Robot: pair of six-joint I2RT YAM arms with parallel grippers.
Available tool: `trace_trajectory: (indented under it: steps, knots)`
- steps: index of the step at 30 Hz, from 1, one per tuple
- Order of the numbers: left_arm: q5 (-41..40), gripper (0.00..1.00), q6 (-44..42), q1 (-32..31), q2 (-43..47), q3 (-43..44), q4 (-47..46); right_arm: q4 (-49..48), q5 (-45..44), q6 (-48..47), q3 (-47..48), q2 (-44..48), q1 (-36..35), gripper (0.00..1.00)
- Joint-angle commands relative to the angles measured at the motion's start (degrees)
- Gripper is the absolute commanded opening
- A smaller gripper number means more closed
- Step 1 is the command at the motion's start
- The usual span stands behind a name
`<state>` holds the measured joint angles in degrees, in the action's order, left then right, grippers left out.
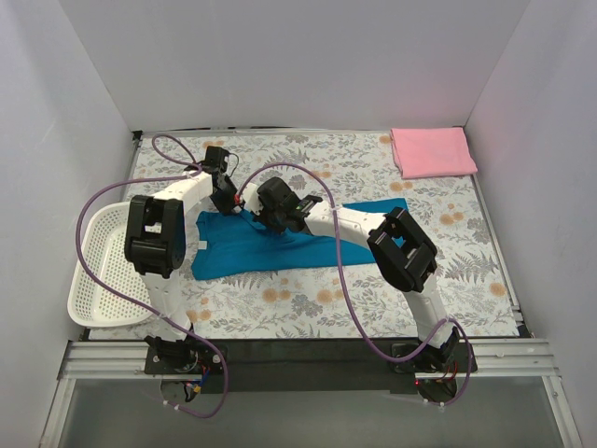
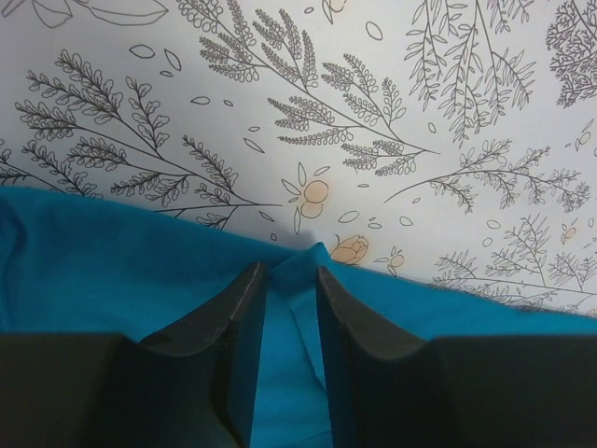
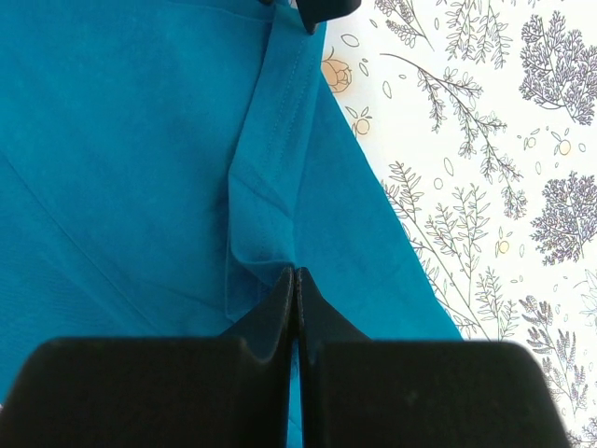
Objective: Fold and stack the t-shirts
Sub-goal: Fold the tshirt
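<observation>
1. Teal-blue t-shirt [image 1: 252, 252] is laid flat across the middle of the floral counter [image 1: 308, 303], with its neck label [image 1: 199, 245] to the left. Laid so, it can be reached by both arms. It is judged to be already folded lengthwise into a long strip.
2. To its left, at the counter's left edge, the white basket [image 1: 101, 266] is set aside, out of the way of the folding.
3. The right pincer [image 3: 296, 277] is shut tight with its tips down on the cloth, at the near end of a turned-over sleeve band [image 3: 270, 159]. Whether a ply is nipped cannot be told. Placed so, it seems meant to pin or drag that fold.
4. Just farther and to the left, the left pincer [image 2: 289, 269] is held narrow. Its jaws stand a little apart, astride a small pucker in the shirt's far edge that is not visibly squeezed. The position suits taking that edge for a fold toward the near side.
5. Light pink t-shirt [image 1: 432, 151] is kept at the far right corner, already folded square and well apart from the teal one. It is judged to be the base for the stack.
</observation>
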<state>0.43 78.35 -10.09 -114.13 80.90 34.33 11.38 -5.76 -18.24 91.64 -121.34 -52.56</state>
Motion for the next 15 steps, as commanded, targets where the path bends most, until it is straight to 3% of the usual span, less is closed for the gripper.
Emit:
trace_trajectory:
  steps: [1,7,15]
  knots:
    - [0.45,0.27,0.49,-0.2,-0.13,-0.04,0.13,-3.03,0.92,0.48,0.3,0.49,0.26,0.01]
    - [0.45,0.28,0.67,-0.37,-0.75,0.04,-0.05,-3.11,1.36,0.84,0.21,0.31,0.35,0.01]
    - [0.54,0.11,1.02,-0.64,-0.75,0.22,0.04,-3.12,1.63,1.1,-0.05,0.4,0.35,0.01]
